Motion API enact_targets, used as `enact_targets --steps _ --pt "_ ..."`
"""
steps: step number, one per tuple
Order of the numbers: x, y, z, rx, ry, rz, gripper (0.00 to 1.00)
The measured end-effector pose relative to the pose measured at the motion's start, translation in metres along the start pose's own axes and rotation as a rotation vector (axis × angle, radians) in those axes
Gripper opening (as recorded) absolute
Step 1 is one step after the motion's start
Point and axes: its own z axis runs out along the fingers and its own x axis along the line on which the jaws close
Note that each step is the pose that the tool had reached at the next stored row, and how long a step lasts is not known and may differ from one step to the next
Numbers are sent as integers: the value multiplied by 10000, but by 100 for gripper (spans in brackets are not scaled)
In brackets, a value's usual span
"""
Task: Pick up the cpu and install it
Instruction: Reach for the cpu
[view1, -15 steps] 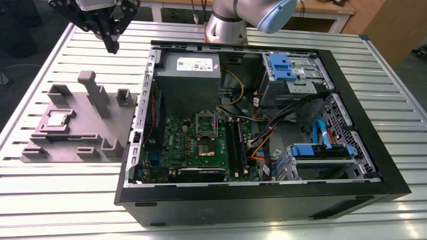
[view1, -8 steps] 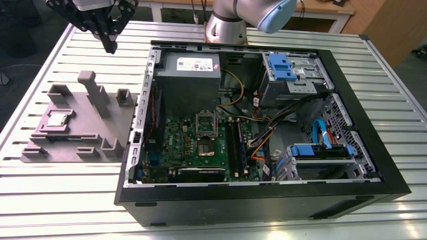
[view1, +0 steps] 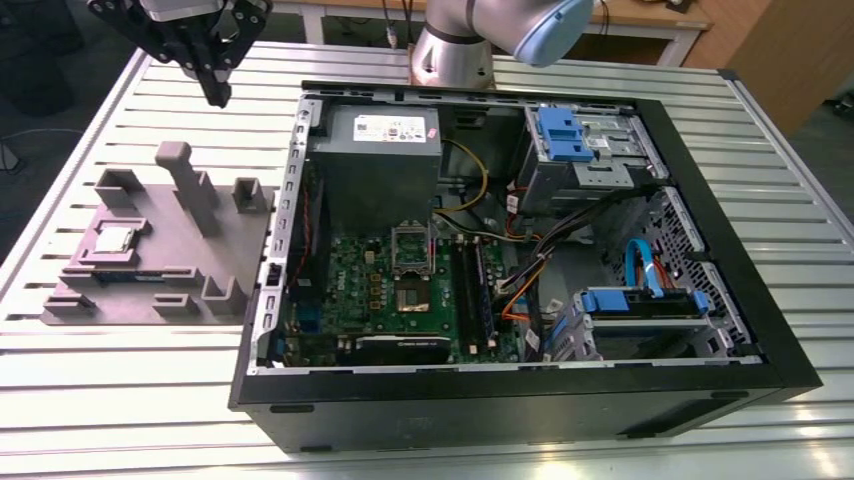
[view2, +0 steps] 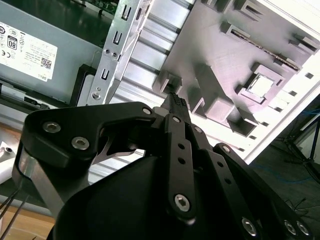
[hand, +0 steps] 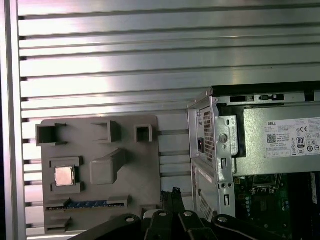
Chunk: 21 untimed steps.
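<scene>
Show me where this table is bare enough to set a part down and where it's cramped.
Bare: the silver slatted metal table on the camera side of the grey plastic fixture plate holding the small silver cpu, and the slats beyond that plate, near the gripper. Cramped: the slim gap between plate and open black computer case, and the case's cable-filled inside.

The bench (view1: 120, 400) is bare slatted metal, brushed and bright with glare. The tray (view1: 167, 262) is matt grey plastic. The cpu (view1: 115, 238) has a shiny silver metal top. The hand (view1: 216, 97) is matt black, and its screw heads are bright metal. The case (view1: 534, 405) is smooth black outside and dull grey sheet metal within. The power supply (view1: 380, 175) is grey metal with a white paper label (view1: 384, 128).
</scene>
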Motion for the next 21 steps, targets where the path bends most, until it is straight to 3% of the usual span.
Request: enact_targets --steps 21 --pt "89 -7 0 0 0 0 10"
